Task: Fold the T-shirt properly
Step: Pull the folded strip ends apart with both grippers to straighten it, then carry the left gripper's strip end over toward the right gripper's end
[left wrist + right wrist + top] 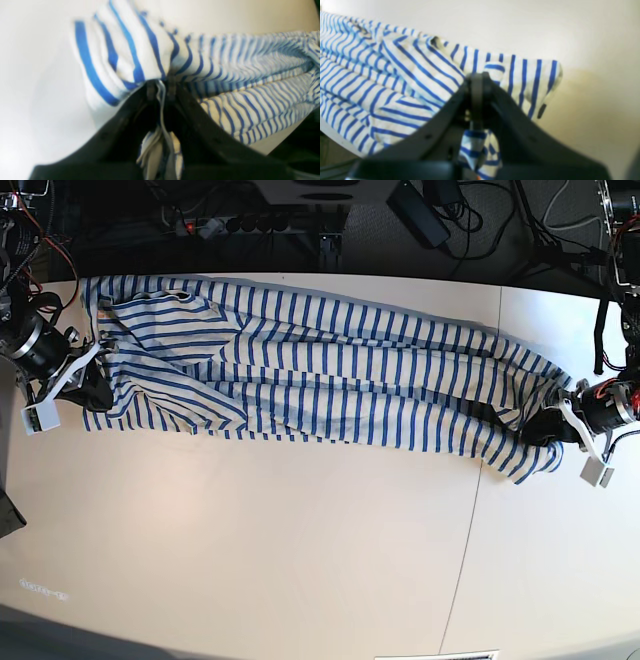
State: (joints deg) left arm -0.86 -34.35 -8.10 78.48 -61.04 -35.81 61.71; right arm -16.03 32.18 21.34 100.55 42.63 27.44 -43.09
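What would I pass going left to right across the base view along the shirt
Right gripper shut on the shirt's end → striped T-shirt stretched across the table → left gripper shut on its other end.

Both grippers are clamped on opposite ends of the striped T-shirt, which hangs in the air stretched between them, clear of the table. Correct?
Not quite. The T-shirt is not in the air: the base view shows it lying stretched out on the white table. The rest holds: the left gripper and right gripper are each shut on cloth at opposite ends.
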